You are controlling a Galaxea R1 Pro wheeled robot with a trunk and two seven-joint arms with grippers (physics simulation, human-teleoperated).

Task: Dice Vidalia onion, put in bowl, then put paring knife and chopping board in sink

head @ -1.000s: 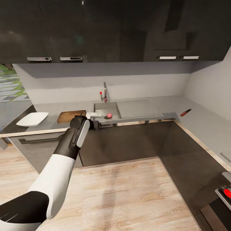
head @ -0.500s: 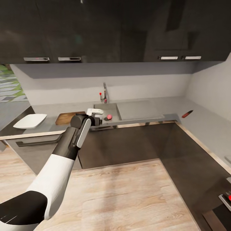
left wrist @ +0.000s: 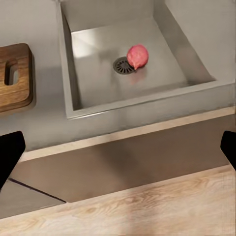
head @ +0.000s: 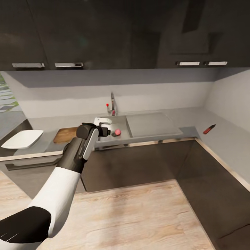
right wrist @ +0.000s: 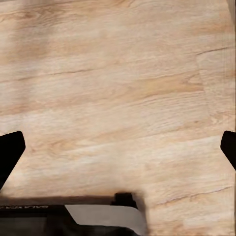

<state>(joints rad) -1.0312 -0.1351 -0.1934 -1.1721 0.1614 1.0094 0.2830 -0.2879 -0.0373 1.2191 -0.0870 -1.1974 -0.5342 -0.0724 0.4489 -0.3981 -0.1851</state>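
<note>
Small pinkish-red Vidalia onion (left wrist: 137,56) lying beside drain in rectangular steel sink (left wrist: 162,93), left gripper (left wrist: 118,147) hovering with jaws released, right gripper (right wrist: 118,150) spread wide over wooden floor (right wrist: 118,88)

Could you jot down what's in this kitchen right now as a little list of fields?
onion: pinkish lump in the sink, beside the drain
chopping board: on the countertop, on the sink's left
bowl: white dish farther left of the board
knife: red-handled, on the right-hand counter
left pincer: open, empty, near the sink
right pincer: open, facing the floor
</note>
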